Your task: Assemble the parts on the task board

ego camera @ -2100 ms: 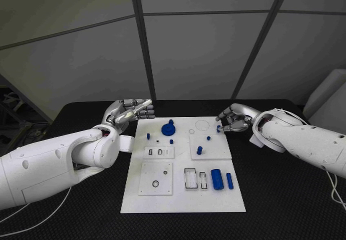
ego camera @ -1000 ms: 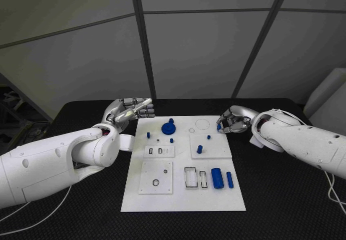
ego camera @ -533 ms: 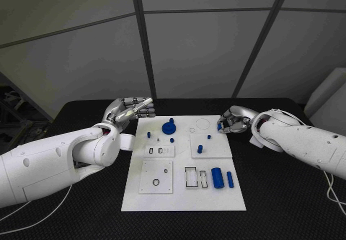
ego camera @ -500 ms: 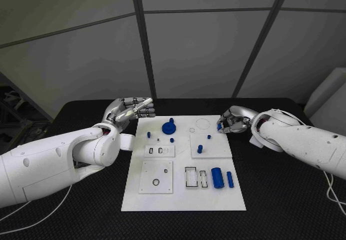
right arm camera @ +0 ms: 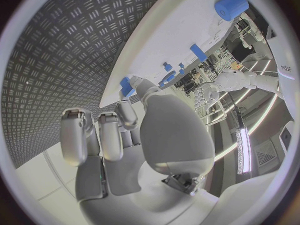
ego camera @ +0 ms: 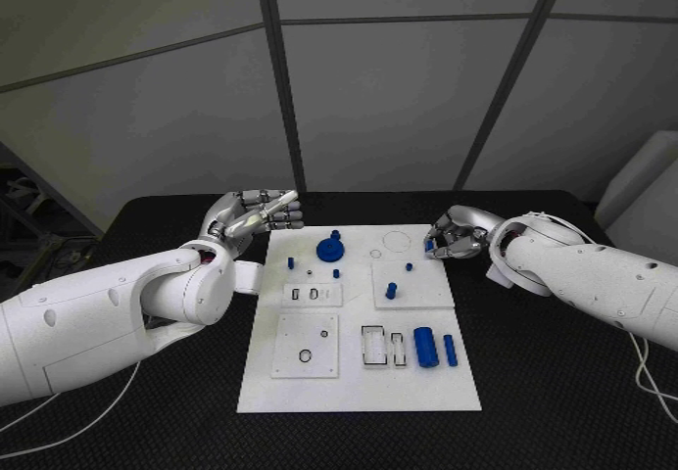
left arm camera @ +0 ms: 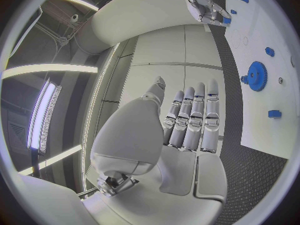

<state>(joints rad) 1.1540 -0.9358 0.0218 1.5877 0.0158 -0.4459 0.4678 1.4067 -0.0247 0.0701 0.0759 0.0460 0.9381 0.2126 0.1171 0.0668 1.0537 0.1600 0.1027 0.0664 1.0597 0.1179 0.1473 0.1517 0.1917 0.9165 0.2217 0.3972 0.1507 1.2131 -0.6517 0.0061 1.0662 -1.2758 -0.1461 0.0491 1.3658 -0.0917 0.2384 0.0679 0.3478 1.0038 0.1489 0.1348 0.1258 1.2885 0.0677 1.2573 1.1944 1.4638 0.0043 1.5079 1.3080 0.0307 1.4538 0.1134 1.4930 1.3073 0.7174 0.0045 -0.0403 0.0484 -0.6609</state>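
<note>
Black worktop (ego camera: 565,392), diamond-tread texture. Beyond the hands: grey panelled wall (ego camera: 381,98), dark seams. Long strip lights (left arm camera: 44,115) overhead. White object (ego camera: 639,191) past the right hand.

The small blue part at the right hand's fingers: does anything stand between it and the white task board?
Nothing visible does. The right hand is closing on the small blue part at the far right edge of the white task board, with no object between them.
</note>
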